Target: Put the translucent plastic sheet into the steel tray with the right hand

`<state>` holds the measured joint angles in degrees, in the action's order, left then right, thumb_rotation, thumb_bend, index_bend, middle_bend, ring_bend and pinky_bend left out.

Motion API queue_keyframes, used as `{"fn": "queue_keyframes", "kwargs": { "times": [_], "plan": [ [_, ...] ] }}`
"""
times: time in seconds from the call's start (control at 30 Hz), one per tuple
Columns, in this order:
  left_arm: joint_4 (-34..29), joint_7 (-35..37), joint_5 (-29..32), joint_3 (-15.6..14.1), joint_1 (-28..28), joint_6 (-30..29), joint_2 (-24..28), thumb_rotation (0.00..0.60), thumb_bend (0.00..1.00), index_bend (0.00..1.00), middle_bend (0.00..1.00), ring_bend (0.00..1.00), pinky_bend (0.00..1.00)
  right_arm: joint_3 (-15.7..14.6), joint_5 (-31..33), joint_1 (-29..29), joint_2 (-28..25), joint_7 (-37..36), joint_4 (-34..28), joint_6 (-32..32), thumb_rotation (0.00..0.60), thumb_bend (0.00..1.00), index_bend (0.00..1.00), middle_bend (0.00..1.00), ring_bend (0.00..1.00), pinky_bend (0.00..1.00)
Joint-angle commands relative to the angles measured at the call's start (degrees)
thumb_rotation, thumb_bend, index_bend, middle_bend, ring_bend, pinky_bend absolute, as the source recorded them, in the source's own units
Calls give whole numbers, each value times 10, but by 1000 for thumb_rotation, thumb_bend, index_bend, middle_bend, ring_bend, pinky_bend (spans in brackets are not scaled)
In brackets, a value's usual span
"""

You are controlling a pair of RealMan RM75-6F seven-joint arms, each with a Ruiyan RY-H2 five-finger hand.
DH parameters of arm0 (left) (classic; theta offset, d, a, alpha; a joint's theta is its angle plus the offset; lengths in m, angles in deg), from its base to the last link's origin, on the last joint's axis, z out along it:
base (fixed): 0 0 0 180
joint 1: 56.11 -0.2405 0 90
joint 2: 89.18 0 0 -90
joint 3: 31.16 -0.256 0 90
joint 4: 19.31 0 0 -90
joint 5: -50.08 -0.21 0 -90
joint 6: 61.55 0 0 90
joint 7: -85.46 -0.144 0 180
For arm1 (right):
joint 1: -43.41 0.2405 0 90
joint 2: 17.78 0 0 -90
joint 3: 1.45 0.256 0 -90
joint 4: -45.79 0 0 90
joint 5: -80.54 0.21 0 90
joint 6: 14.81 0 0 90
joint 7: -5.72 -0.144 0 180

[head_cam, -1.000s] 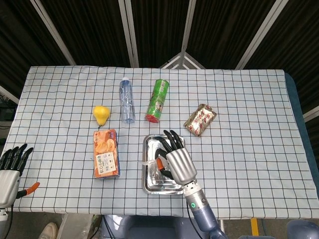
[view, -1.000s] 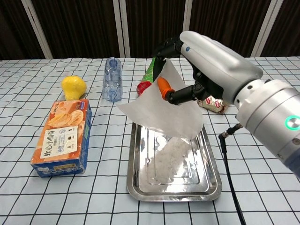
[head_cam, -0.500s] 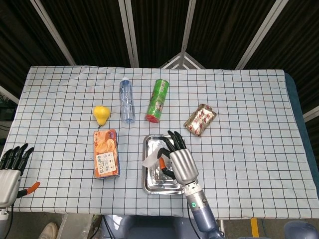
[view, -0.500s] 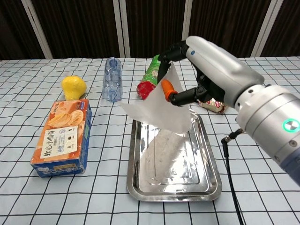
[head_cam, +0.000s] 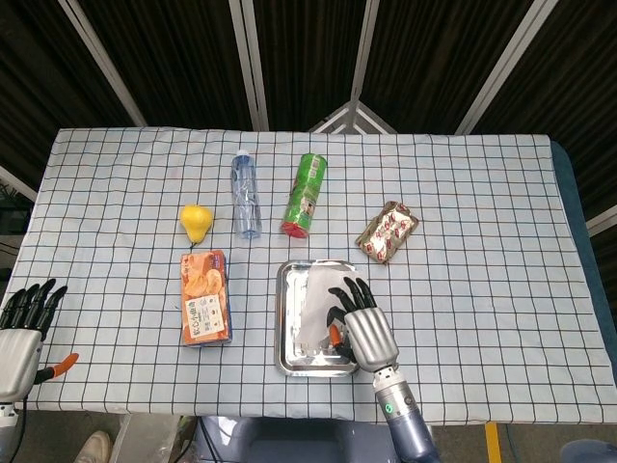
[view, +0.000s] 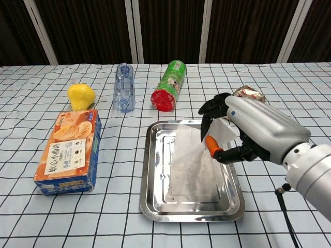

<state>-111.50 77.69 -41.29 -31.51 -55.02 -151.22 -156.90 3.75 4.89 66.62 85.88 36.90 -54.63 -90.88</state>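
Observation:
The translucent plastic sheet (view: 192, 157) lies mostly flat inside the steel tray (view: 153, 170), which sits at the front middle of the table. My right hand (view: 247, 133) hovers over the tray's right rim. Its thumb and fingers still pinch the sheet's raised right edge (view: 223, 132). From the head view the sheet (head_cam: 310, 307) covers the tray (head_cam: 285, 333) floor, with the right hand (head_cam: 364, 328) at its right side. My left hand (head_cam: 23, 326) rests off the table's front left corner, fingers spread and holding nothing.
An orange biscuit box (view: 69, 151) lies left of the tray. Behind the tray are a yellow pear (view: 81, 96), a clear water bottle (view: 123, 87) and a green can (view: 169, 84), both on their sides. A snack packet (view: 251, 94) lies behind the right hand.
The right hand has come down and pulled back toward the tray's right rim. The sheet, hanging above the tray before, now lies down in it.

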Motion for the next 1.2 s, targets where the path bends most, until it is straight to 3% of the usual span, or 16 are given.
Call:
{"fn": "queue_keyframes", "kwargs": {
  "times": [0.03,0.4,0.93,1.2],
  "plan": [
    [0,0,0,0,0,0,0,600,65,0,0,0,0,-5,2,-1,-1,4,-1,4,600,618,587,222,16,0],
    [1,1,1,0,0,0,1,600,65,0,0,0,0,-21,4,-6,3,18,-10,11,600,619,587,222,16,0],
    [3,-11,2,0,2,4,-4,600,65,0,0,0,0,-47,-43,1,-51,-39,-52,47,600,618,587,222,16,0],
    [2,-16,1,-1,1,2,-5,600,65,0,0,0,0,-45,-49,3,-48,-54,-55,54,600,618,587,222,17,0]
  ]
}}
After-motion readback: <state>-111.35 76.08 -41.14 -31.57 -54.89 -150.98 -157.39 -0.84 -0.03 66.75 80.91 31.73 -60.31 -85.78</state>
